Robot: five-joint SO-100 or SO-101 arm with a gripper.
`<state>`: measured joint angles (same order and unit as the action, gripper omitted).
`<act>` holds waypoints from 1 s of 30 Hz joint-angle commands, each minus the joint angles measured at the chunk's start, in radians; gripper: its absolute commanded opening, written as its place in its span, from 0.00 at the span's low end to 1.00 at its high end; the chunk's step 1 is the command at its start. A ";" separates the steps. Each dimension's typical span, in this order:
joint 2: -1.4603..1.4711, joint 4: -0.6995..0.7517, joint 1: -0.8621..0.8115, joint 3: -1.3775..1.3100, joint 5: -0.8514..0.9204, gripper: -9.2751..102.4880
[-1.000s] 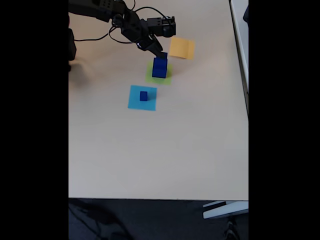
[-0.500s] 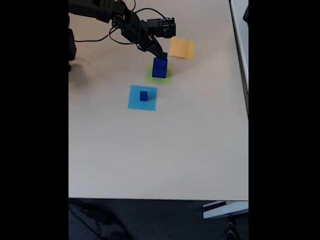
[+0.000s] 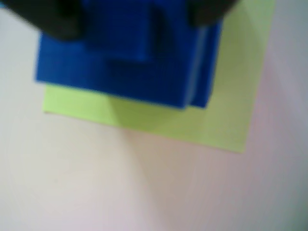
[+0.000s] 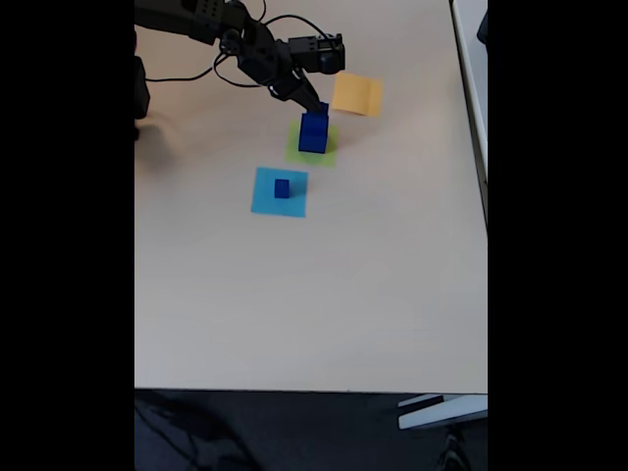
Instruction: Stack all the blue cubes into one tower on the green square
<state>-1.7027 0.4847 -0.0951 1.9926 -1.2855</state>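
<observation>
In the fixed view two blue cubes stand stacked on the green square. My gripper reaches in from the upper left and sits at the top of that stack. Seen from the wrist, a smaller blue cube rests on a larger blue cube over the green square. My gripper is closing on the smaller cube, a dark finger on either side. A third, tiny blue cube sits apart on a light-blue square.
An orange-yellow square lies just right of the gripper. The arm and its cables cross the table's top left. The table's front edge is far below, with wide bare tabletop between.
The gripper has closed slightly at the top of the stack. The cubes and paper squares have stayed where they were.
</observation>
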 commanded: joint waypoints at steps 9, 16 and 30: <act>-0.018 -0.011 -0.018 -0.057 0.015 0.13; -0.025 -0.009 -0.014 -0.091 0.040 0.12; 0.002 -0.003 0.011 -0.225 0.040 0.11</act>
<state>-1.7012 0.4847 -0.1028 1.8623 -1.2333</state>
